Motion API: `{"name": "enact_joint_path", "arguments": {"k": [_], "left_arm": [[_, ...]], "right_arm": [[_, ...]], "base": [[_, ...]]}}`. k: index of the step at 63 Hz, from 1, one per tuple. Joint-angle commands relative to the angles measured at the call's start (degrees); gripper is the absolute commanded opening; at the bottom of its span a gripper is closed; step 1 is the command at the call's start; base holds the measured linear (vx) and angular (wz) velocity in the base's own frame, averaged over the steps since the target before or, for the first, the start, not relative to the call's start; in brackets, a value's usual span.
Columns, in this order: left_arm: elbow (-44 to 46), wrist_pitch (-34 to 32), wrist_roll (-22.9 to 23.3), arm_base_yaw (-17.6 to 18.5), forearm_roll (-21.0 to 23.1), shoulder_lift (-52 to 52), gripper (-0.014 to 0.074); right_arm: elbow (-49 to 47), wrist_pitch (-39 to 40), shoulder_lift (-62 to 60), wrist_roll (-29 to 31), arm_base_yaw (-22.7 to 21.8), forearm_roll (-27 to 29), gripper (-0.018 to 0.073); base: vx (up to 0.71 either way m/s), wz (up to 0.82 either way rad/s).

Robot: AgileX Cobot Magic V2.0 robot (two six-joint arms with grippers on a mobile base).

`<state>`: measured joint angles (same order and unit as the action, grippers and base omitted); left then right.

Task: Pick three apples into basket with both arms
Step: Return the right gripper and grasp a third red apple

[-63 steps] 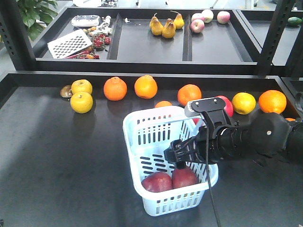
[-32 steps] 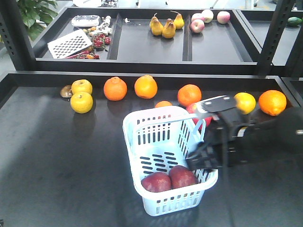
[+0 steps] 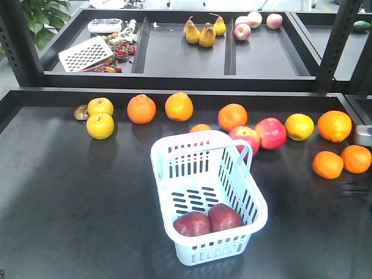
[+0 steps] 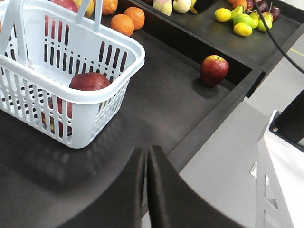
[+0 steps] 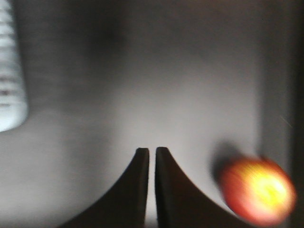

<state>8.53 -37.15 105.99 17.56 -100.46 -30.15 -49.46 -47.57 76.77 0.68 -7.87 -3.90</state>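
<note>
Pinched shut and empty, the left gripper (image 4: pixel 146 156) looks over the basket (image 4: pixel 121 85), two apples (image 3: pixel 193 224) inside; the third apple (image 4: pixel 213 70) lies ahead-right by the table edge. The right gripper (image 5: pixel 147 156), also closed, seems farther.

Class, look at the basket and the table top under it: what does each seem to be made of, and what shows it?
Basket: probably moulded plastic, pale blue-white and smooth, with even slots and a rounded rim.
Table top: dark, matte, faintly mottled; perhaps rubber or laminate, hard to say.
</note>
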Motion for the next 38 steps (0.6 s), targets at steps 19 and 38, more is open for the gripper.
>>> {"name": "enact_joint_path", "arguments": {"k": [19,38], "left_arm": [[1.4,0.7,0.5,-0.1,-2.8,-0.2,-0.0006],[1.4,0.7,0.5,-0.1,-2.8,-0.2,-0.0006]], "right_arm": [[-1.4,-4.0,1.9,-0.7,-19.8,-0.9,0.062],[-1.4,-4.2,11.0,-1.1,-21.5,-1.5,0.0716]], "base": [[0.0,0.0],[0.0,0.0]]}}
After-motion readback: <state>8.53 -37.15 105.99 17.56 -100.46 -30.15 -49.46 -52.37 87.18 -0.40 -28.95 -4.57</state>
